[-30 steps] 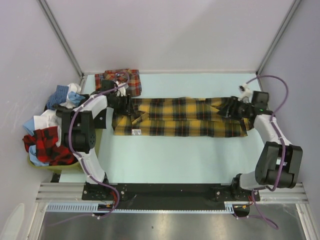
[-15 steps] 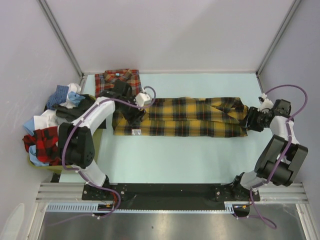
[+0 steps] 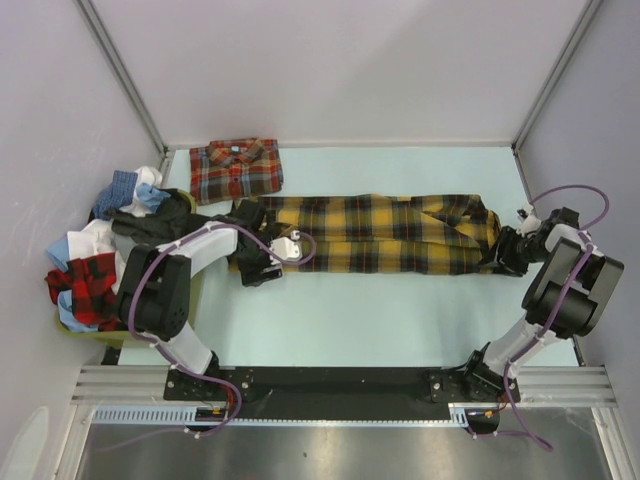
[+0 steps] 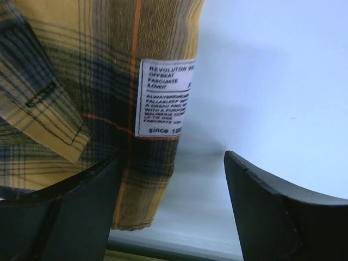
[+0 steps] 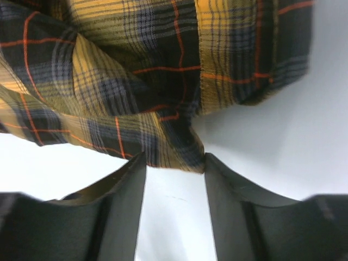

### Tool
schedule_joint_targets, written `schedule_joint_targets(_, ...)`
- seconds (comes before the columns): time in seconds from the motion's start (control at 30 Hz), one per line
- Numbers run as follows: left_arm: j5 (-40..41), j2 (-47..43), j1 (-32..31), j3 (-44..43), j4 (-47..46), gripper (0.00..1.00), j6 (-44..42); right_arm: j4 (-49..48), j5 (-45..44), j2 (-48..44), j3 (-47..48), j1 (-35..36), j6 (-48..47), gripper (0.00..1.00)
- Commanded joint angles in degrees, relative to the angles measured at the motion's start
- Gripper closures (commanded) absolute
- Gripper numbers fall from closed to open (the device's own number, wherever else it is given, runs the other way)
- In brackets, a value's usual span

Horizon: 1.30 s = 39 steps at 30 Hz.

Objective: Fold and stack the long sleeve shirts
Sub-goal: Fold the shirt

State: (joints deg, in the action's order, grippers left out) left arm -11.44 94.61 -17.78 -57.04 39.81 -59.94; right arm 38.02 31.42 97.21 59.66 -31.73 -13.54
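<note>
The yellow-and-black long sleeve shirt (image 3: 370, 235) lies folded into a long strip across the table. The red-orange shirt (image 3: 235, 170) sits folded at the back left. My left gripper (image 3: 258, 266) is at the strip's near-left corner. Its jaws (image 4: 173, 157) stand wide open and the hem corner (image 4: 147, 206) with a white label (image 4: 163, 98) hangs by the left finger (image 4: 60, 212), ungripped. My right gripper (image 3: 503, 250) is at the strip's right end. It is open (image 5: 174, 160), and a fold of yellow plaid (image 5: 136, 70) rests just at its fingertips.
An olive bin (image 3: 80, 325) heaped with mixed clothes (image 3: 95, 285) stands at the left edge beside the left arm. Enclosure walls close in the back and both sides. A metal rail (image 3: 340, 385) runs along the near edge.
The left gripper swung from the shirt's left end down to its near-left corner and opened wide. The right gripper slid off the shirt top to its right end.
</note>
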Motion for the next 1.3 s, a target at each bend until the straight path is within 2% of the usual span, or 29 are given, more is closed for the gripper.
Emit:
schedule_joint_targets(0.0,6.25,-2.76,-0.32,2.89,-7.10,0.21,-4.74,-0.84,4.78,2.37,1.78,0.17,6.06,0.53)
schedule_joint_targets(0.1,8.28,-2.76,-0.32,4.30,-9.04,0.27,-4.92,-2.68,6.37,3.51,2.21,0.26,7.47,0.67)
schedule_joint_targets(0.13,8.63,-2.68,-0.32,4.30,-9.14,0.31,-4.92,-2.95,6.55,3.51,2.91,0.35,7.30,0.80)
schedule_joint_targets(0.17,8.98,-2.59,-0.32,4.39,-8.96,0.35,-4.92,-3.13,6.55,3.60,3.35,0.35,7.21,0.86)
schedule_joint_targets(0.2,8.98,-2.41,-0.32,4.39,-8.70,0.46,-4.92,-3.04,5.77,3.78,3.97,0.26,6.69,0.94)
schedule_joint_targets(0.23,8.89,-2.32,-0.32,4.30,-8.44,0.51,-4.92,-2.78,5.32,3.69,5.19,-0.09,6.16,1.00)
schedule_joint_targets(0.27,8.81,-2.15,-0.32,4.21,-7.13,0.62,-4.92,-2.34,4.62,3.95,6.07,-0.27,5.37,1.00)
schedule_joint_targets(0.33,7.93,-2.15,-0.32,4.21,-5.63,0.73,-5.27,-0.50,1.99,4.22,7.66,-0.62,2.30,1.00)
schedule_joint_targets(0.37,7.67,-2.49,-0.32,4.21,-4.58,0.83,-5.53,0.03,1.37,4.39,9.06,-0.79,1.07,1.00)
schedule_joint_targets(0.43,6.35,-2.85,-0.32,4.04,-3.08,0.88,-5.89,3.45,1.10,4.92,11.17,-0.62,-3.30,0.99)
schedule_joint_targets(0.47,5.82,-3.11,-0.32,3.78,-1.51,0.84,-5.89,5.29,1.27,5.01,13.79,0.08,-4.90,0.88)
schedule_joint_targets(0.5,4.16,-3.64,-0.32,3.34,-0.54,0.79,-5.71,9.75,2.32,5.36,15.04,0.35,-6.66,0.67)
schedule_joint_targets(0.53,2.84,-4.08,-0.15,1.94,0.87,0.71,-5.80,11.97,2.68,5.36,16.27,0.61,-10.68,0.60)
schedule_joint_targets(0.57,1.61,-4.78,-0.06,1.06,3.67,0.58,-5.71,15.47,2.86,5.10,18.45,0.96,-12.54,0.57)
schedule_joint_targets(0.6,0.12,-5.13,-0.06,0.01,5.17,0.52,-5.10,16.55,2.60,4.40,19.35,1.05,-14.56,0.54)
schedule_joint_targets(0.67,-4.62,-5.66,0.29,-3.69,9.38,0.42,-4.40,17.52,2.94,3.34,20.76,1.66,-19.23,0.50)
schedule_joint_targets(0.77,-8.94,-5.75,0.29,-8.43,11.51,0.38,-1.94,15.43,3.47,3.16,21.99,3.85,-21.35,0.46)
schedule_joint_targets(0.9,-11.58,-2.77,0.73,-16.24,11.08,0.36,5.96,13.31,3.12,6.41,24.01,11.22,-20.65,0.45)
schedule_joint_targets(1.07,-13.08,0.40,2.66,-20.66,10.37,0.35,11.51,10.68,-2.66,12.02,24.89,14.93,-23.63,0.43)
schedule_joint_targets(1.13,-12.90,0.66,3.01,-20.75,10.11,0.34,11.86,10.67,-3.47,13.96,26.20,15.55,-25.30,0.43)
schedule_joint_targets(1.2,-12.55,0.67,3.19,-20.14,9.93,0.34,12.22,11.28,-2.68,16.34,27.96,15.82,-26.27,0.72)
schedule_joint_targets(1.23,-12.38,0.75,3.28,-19.87,9.76,0.35,12.31,11.81,-1.81,17.04,30.06,16.08,-26.19,0.82)
schedule_joint_targets(1.27,-12.20,0.75,3.37,-19.43,9.67,0.35,12.48,12.86,-1.19,18.35,31.30,16.17,-26.27,0.97)
